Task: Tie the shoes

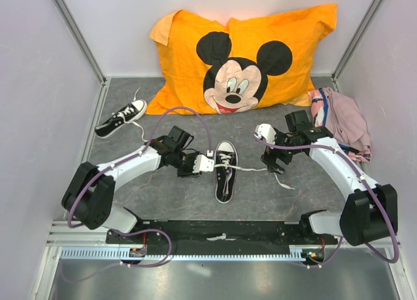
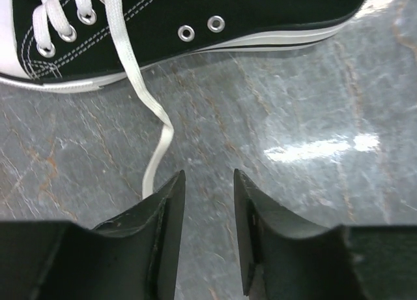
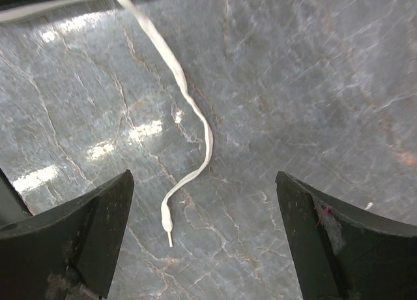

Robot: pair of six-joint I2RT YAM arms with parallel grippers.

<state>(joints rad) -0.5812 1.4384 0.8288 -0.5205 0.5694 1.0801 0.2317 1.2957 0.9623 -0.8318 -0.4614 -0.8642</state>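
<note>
L gripper (image 2: 208, 176): jaws narrowed to a slim gap with only bare table (image 2: 293, 98) showing through, so it grips nothing. L lace (image 2: 158, 156) drops from the eyelets of the shoe (image 2: 195, 13), then slips under the outer edge of the finger on that side, i.e. beside the jaws, not in them. R gripper (image 3: 203, 176): spread wide and empty, hovering over R lace (image 3: 209, 140), whose tip lies on the table roughly midway btw the fingers. Top view: shoe (image 1: 225, 176) sits mid-table btw both grippers, one lace trailing out each way. Second shoe (image 1: 120, 119) is in the far L corner, well apart from both arms. Step in hand, as I read it: pick up both lace ends. No knot yet, so task looks barely begun. To do it well: L should open wider and shift sideways until the lace sits centred btw the pads, then close; closing as-is likely pinches air. R should descend straight w/ fingertips to the table and close a little up from the tip, leaving tail for the crossing. Pull gently so the shoe doesn't drag.
</note>
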